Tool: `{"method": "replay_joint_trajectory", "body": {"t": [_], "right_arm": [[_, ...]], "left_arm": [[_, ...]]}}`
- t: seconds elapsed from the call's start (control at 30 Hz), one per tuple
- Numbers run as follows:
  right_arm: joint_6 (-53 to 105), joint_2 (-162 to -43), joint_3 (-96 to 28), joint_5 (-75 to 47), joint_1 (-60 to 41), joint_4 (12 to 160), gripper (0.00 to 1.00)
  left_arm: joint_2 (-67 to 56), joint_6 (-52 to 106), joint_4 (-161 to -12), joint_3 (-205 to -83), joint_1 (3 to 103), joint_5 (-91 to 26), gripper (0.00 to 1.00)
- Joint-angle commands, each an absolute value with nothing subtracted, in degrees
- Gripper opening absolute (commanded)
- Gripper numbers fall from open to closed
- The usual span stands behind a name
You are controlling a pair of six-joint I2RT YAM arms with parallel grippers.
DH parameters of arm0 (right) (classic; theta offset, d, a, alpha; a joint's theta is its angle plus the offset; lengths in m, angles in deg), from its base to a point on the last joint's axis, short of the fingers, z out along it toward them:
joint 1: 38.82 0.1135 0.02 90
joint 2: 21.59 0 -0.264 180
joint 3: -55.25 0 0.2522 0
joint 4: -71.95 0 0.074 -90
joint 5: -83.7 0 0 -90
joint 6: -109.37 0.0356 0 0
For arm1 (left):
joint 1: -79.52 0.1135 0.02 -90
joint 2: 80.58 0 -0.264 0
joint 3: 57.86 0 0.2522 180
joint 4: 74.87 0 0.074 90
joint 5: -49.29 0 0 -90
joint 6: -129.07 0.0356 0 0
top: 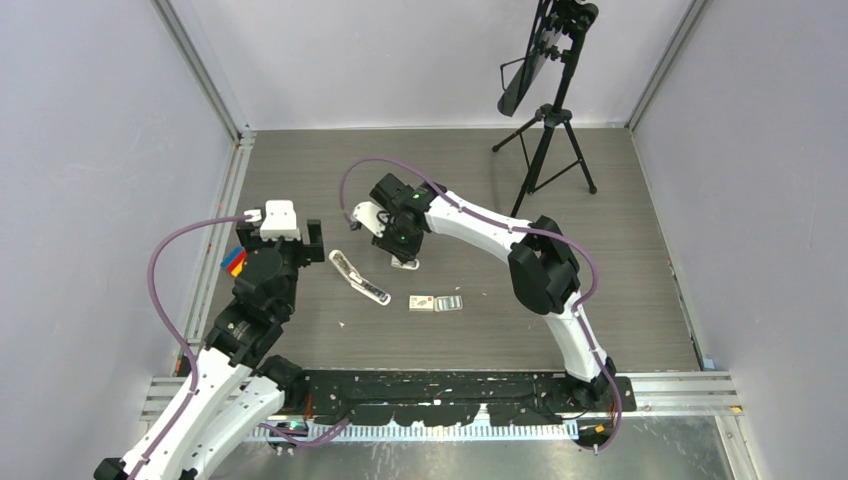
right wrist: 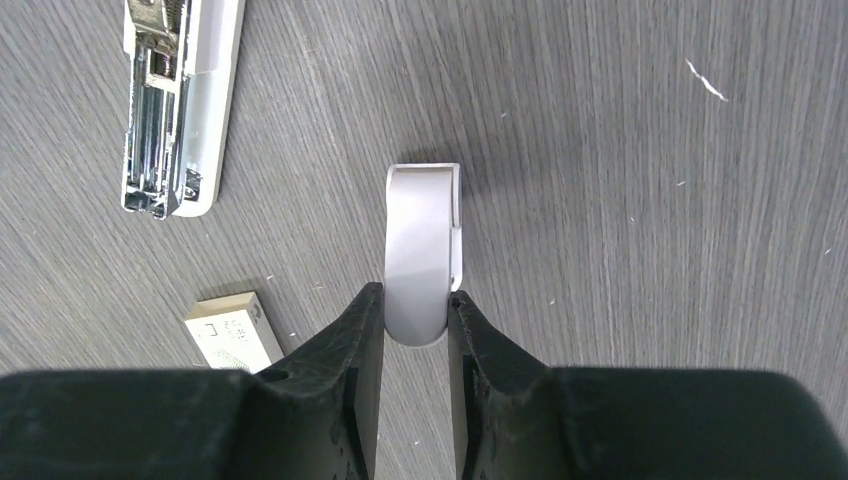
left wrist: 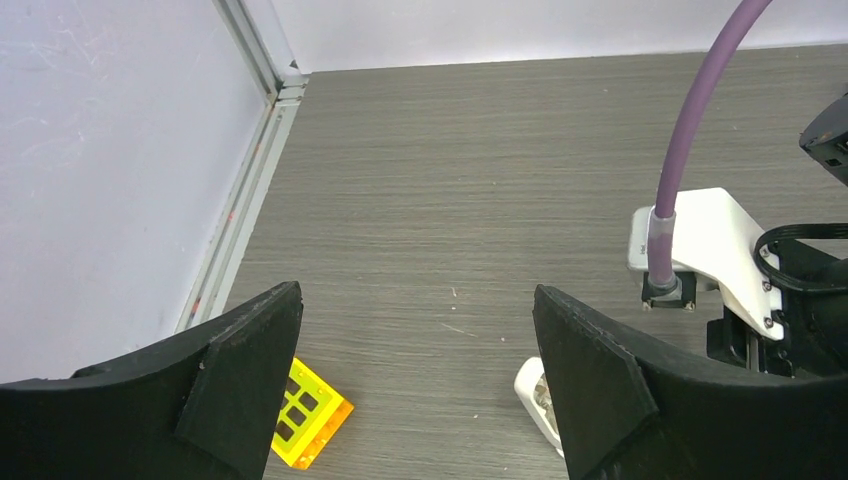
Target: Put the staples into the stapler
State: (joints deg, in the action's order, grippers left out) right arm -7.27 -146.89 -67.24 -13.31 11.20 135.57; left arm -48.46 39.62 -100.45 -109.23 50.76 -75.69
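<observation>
1. While our right tool point(right wrist: 415, 300) was clamped on the shorter white stapler point(right wrist: 422, 230), our left tool point(left wrist: 417, 300) hung with its fingers wide apart near the worktop's point(top: 600, 200) left edge.
2. The stapler point(top: 358, 278) lay open mid-worktop, with the staples box point(top: 435, 302) beside it.
3. Gripped only at its end, the short one could twist loose, we judged.

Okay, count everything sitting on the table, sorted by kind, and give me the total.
White staplers: 2, the long stapler and the short stapler held in the right gripper
Staple boxes: 1
Staple trays: 1
Coloured tiles: 1
Tripods: 1
Total: 6
</observation>
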Motion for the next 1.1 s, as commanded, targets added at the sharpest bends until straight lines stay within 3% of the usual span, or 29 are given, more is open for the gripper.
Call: {"method": "replay_joint_trajectory", "body": {"t": [0.0,0.57,1.07], "right_arm": [[-7.73,-146.00,-66.86,-12.30,11.19,136.72,0.24],[-4.40,-144.22,-53.95,-13.17,9.93,123.83,0.18],[0.63,-139.50,-54.58,-12.99,9.79,121.91,0.13]], "left_arm": [[-48.20,39.89,-96.71,-108.99,50.95,-74.82,0.87],[-47.53,39.91,-96.54,-108.80,50.95,-73.76,0.87],[-47.63,39.86,-96.61,-108.75,50.95,-73.07,0.87]]}}
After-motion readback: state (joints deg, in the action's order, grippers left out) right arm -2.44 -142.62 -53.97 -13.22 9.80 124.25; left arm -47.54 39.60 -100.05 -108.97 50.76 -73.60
